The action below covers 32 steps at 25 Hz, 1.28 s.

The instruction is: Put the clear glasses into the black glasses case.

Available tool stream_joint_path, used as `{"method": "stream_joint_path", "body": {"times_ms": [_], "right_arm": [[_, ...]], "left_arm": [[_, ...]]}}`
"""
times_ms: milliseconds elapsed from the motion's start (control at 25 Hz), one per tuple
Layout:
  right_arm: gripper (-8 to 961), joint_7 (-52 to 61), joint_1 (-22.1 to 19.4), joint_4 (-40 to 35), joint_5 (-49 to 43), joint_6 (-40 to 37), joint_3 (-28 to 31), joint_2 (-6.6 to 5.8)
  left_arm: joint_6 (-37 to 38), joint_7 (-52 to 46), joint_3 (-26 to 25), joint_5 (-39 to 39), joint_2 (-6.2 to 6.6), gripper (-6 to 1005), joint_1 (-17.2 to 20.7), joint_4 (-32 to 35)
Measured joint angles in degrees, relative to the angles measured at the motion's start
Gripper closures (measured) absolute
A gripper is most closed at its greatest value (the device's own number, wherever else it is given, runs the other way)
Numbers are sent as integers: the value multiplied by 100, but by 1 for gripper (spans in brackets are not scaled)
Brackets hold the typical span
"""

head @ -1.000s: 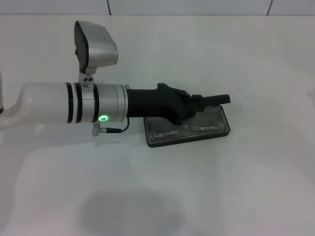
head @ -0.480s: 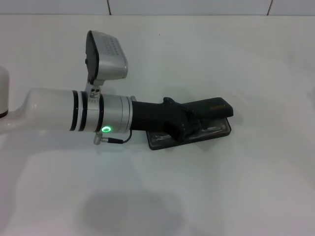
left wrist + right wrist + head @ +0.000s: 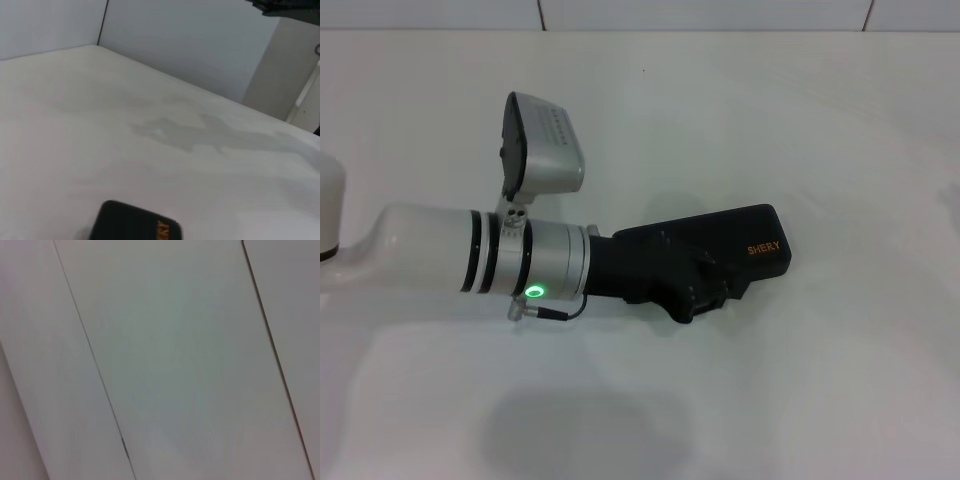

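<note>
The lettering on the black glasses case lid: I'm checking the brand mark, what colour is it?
Orange, on the matte black glasses case. It shows best in the head view.

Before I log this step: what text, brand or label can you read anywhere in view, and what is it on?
"SHERY": orange lettering on the lid of the black glasses case, head view.
Left wrist view: only the tail of that orange lettering shows at the picture's edge, too cut off to read.
Right wrist view: no text.

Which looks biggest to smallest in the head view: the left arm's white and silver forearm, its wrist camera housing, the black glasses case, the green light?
1. Left arm forearm, though it sits nearer the camera than the case.
2. Black glasses case, lid down, partly hidden by the left end effector.
3. Wrist camera housing.
4. Green light.
</note>
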Motion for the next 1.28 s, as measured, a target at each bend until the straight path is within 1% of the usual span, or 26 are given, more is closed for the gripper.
{"method": "stream_joint_path", "body": {"times_ms": [80, 160, 240, 320, 360, 400, 480, 560, 600, 680, 720, 760, 800, 880, 920, 1000, 1120, 1240, 1280], "right_arm": [[795, 0, -4, 32, 0, -35, 0, 0], [794, -8, -32, 48, -37, -89, -14, -4], [793, -28, -48, 48, -95, -136, -19, -5], [793, -285, -9, 50, -480, -598, -89, -12], [792, -325, 6, 53, -521, -674, -120, -13], [792, -374, 25, 62, -577, -798, -171, -13], [791, -562, 68, 138, -608, -1189, -372, -11], [790, -750, 104, 277, -558, -1537, -540, 9], [790, -837, 136, 391, -522, -1701, -633, 20], [700, -992, 233, 650, -457, -1957, -841, 25], [656, -1090, 330, 854, -425, -2081, -995, 25], [611, -1157, 407, 984, -412, -2134, -1091, 25], [566, -1220, 497, 1105, -397, -2177, -1189, 31], [522, -1326, 656, 1265, -389, -2184, -1367, 46], [500, -1380, 726, 1321, -381, -2176, -1438, 48], [456, -1497, 834, 1427, -370, -2160, -1538, 49], [391, -1675, 959, 1560, -387, -2112, -1575, 50], [325, -1760, 1038, 1623, -416, -1989, -1692, 47], [227, -1760, 1062, 1628, -416, -1925, -1769, 45]], "left_arm": [[267, 91, 2, -29, -3, 825, 102, 121], [735, 173, 2, -156, -1, 824, 284, 451], [1347, 128, -12, -422, 24, 824, 607, 1057], [1911, -102, -108, -644, 80, 823, 983, 1729], [2132, -219, -163, -695, 109, 823, 1135, 1983], [2385, -371, -309, -760, 145, 822, 1367, 2343], [2992, -409, -717, -819, 186, 822, 1796, 2858], [3455, -141, -1051, -859, 182, 821, 2073, 3057], [3656, -7, -1232, -865, 181, 751, 2212, 3118], [3821, 67, -1465, -866, 209, 610, 2406, 3141], [3843, 75, -1543, -850, 248, 562, 2485, 3119], [3851, 83, -1583, -838, 303, 514, 2545, 3069], [3860, 91, -1620, -826, 385, 465, 2609, 2970], [3899, 73, -1631, -823, 517, 369, 2631, 2768], [3961, 51, -1633, -832, 578, 345, 2619, 2633], [4075, 21, -1635, -852, 634, 296, 2594, 2497], [4153, -78, -1637, -813, 658, 223, 2558, 2455], [4149, -154, -1662, -723, 676, 222, 2519, 2421], [4146, -167, -1679, -701, 676, 221, 2508, 2407]]}}
